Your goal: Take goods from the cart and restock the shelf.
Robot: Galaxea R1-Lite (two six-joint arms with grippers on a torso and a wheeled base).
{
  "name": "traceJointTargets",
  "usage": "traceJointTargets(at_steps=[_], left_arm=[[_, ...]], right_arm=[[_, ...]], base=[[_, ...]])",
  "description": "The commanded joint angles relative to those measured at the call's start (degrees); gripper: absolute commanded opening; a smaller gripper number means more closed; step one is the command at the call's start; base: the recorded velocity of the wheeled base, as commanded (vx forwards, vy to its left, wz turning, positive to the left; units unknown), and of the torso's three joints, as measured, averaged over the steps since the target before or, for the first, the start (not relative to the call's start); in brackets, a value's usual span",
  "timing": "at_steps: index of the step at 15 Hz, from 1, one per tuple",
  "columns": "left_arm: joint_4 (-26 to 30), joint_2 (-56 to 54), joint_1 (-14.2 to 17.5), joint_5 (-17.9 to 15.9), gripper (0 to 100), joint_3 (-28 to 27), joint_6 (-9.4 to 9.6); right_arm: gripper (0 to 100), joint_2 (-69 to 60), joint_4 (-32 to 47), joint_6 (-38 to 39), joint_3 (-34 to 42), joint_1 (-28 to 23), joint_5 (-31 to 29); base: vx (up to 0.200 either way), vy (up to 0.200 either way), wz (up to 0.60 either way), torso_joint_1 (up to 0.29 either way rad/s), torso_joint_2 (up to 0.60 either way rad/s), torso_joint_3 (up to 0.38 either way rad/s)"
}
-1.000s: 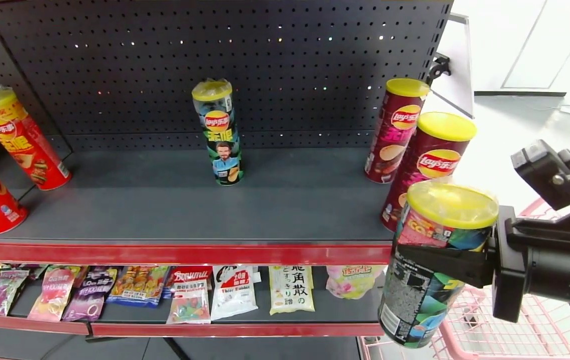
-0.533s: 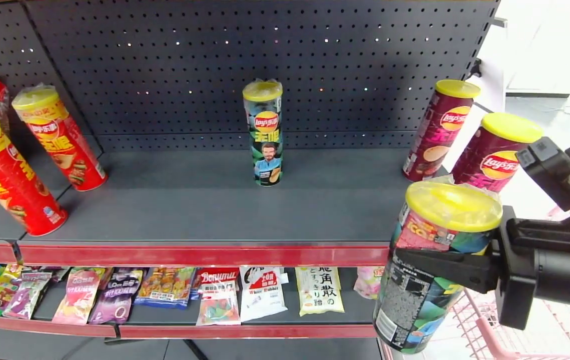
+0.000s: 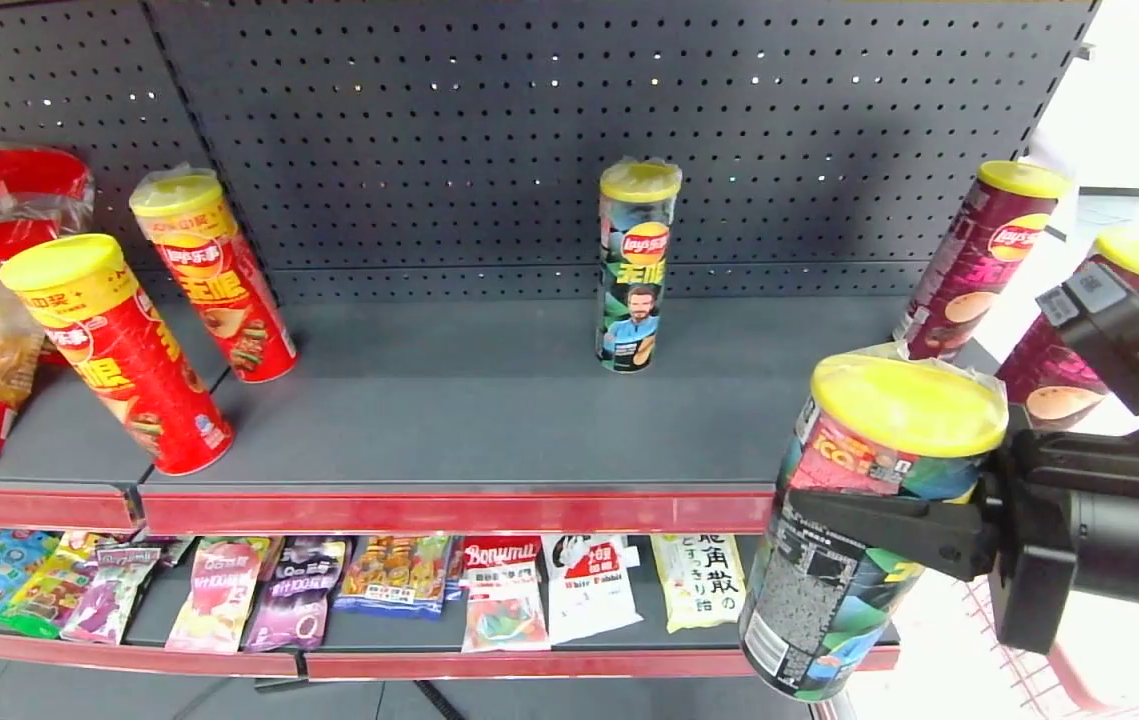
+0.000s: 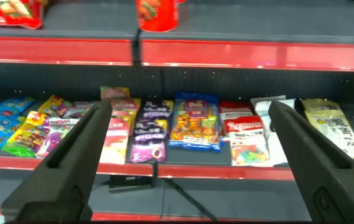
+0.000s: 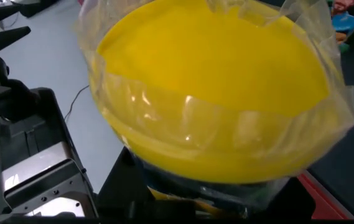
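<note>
Currently we find the right tool (image 3: 864,512) clamped around a yellow-lidded chip can (image 3: 834,600), held slightly tilted before the right front edge of the upper shelf (image 3: 489,430). We note the left tool (image 4: 190,107) spread wide, empty, facing snack packets (image 4: 195,121) on the lower shelf (image 4: 164,172)

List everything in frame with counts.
shelf: 1, grey, red edges
held can: 1, multicolour, yellow lid, off shelf's right end
shelf can: 1, same print, upper shelf middle
red cans: 2, yellow lids, upper shelf left
maroon cans: 2, yellow lids, upper shelf right
red bags: count unclear, upper shelf far left
snack packets: many, mixed colours, lower shelf
cart: 1, pink, lower right
right gripper: fingers shut on held can
left gripper: fingers open, facing lower shelf
</note>
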Motion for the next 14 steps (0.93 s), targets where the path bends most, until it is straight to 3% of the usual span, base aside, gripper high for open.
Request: traceJointTargets(at_steps=[1,6,14], left_arm=[[0.02,0.05,0.00,0.03,100,0.00,-0.01],[0.02,0.05,0.00,0.03,100,0.00,-0.01],[0.02,0.05,0.00,0.03,100,0.00,-0.01]], right_arm=[[0,0.07,0.06,-0.06,0.03,0.04,0.01],[0,0.16,0.06,-0.06,0.21,0.04,0.01],[0,0.42,0.06,0.03,0.21,0.04,0.01]], base=[[0.000,0.200,0.00,0.007,0.01,0.002],[0.000,0.040,0.00,0.001,0.00,0.001],[0.200,0.000,0.00,0.002,0.00,0.005]])
